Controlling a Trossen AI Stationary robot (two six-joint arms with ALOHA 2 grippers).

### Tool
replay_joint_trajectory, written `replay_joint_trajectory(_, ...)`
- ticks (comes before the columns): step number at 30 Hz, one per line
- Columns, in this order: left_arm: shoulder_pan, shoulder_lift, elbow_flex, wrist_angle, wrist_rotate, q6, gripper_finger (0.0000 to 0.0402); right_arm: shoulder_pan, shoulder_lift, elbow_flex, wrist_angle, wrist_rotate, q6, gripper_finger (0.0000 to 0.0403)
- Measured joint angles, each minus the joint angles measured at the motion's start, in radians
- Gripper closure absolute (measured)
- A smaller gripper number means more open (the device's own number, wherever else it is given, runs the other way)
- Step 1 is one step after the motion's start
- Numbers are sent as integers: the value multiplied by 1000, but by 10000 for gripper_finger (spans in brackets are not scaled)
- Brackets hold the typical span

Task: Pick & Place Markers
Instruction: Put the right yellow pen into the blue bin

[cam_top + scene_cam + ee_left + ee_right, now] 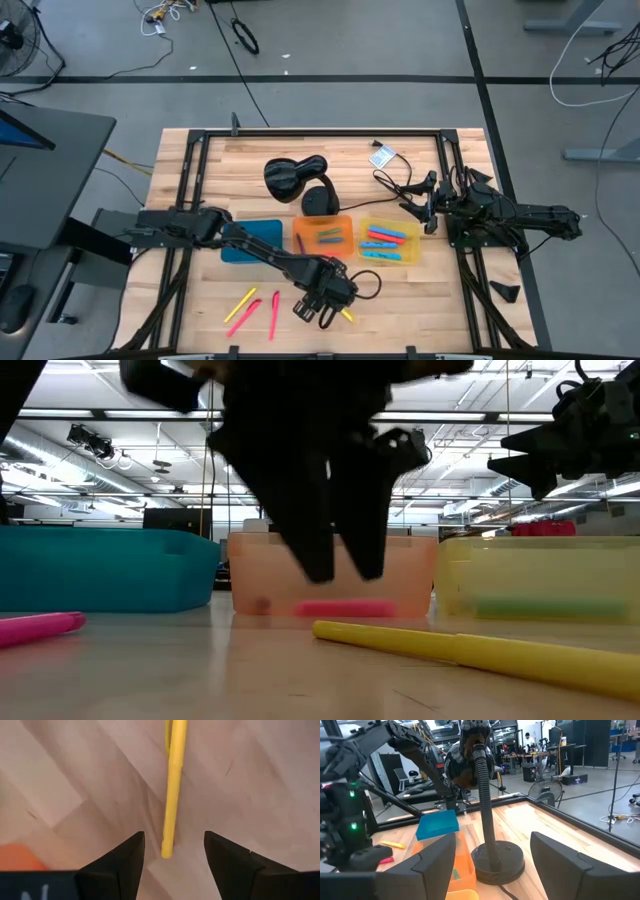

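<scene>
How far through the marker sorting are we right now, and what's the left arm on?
Done: markers lie in the orange tray and yellow tray. In hand: nothing gripped yet; the left gripper hangs open over a yellow marker on the table, one end between its fingers. Left: that one, another yellow marker and two pink markers. The right gripper waits open beside the yellow tray.

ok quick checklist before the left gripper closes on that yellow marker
1. Left gripper open: ok.
2. Yellow marker lined up in the gap between the fingers: ok, its end sits there.
3. Fingers down at marker height: not ok, tips above the table in the low view.
4. Orange tray free to receive it: ok, only partly filled.
5. Right gripper out of the way: ok, back by the yellow tray.
</scene>
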Motion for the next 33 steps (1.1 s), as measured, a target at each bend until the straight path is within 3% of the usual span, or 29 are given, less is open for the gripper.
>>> replay_joint_trajectory(16,0,86,3,70,-3,3,191,0,0,0,0,0,0,144)
replay_joint_trajectory(33,8,89,2,64,93,-52,200,0,0,0,0,0,0,144)
